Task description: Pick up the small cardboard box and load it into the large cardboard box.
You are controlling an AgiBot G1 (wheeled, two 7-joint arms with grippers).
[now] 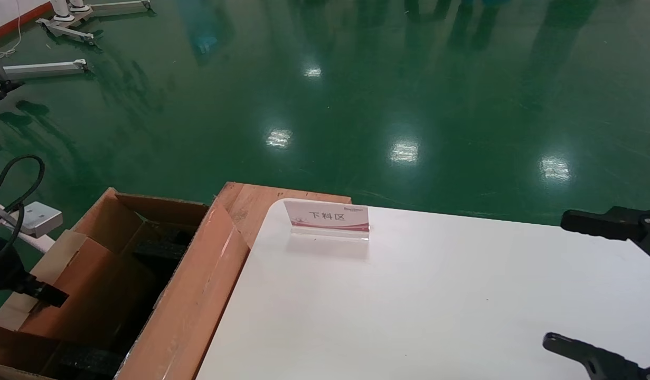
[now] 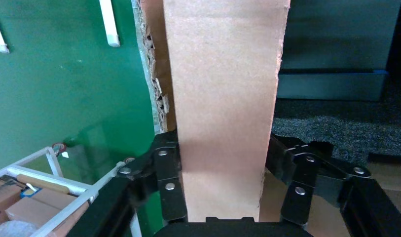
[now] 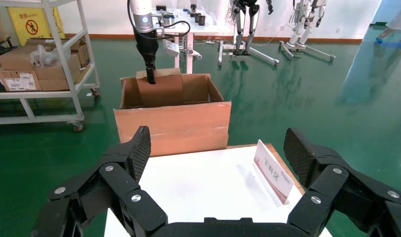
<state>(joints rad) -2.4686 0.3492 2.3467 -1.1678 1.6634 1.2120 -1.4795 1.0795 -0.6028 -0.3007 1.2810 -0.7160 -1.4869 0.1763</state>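
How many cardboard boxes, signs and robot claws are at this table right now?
Cardboard boxes: 2, the small cardboard box held by the left gripper in the large cardboard box.
Table signs: 1, the placard.
Grippers: 2, counting the open right gripper over the white table.
Total: 5.

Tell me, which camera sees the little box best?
The left wrist view: the small cardboard box fills it, clamped in the left gripper. The right wrist view shows it far off, the head view only partly.
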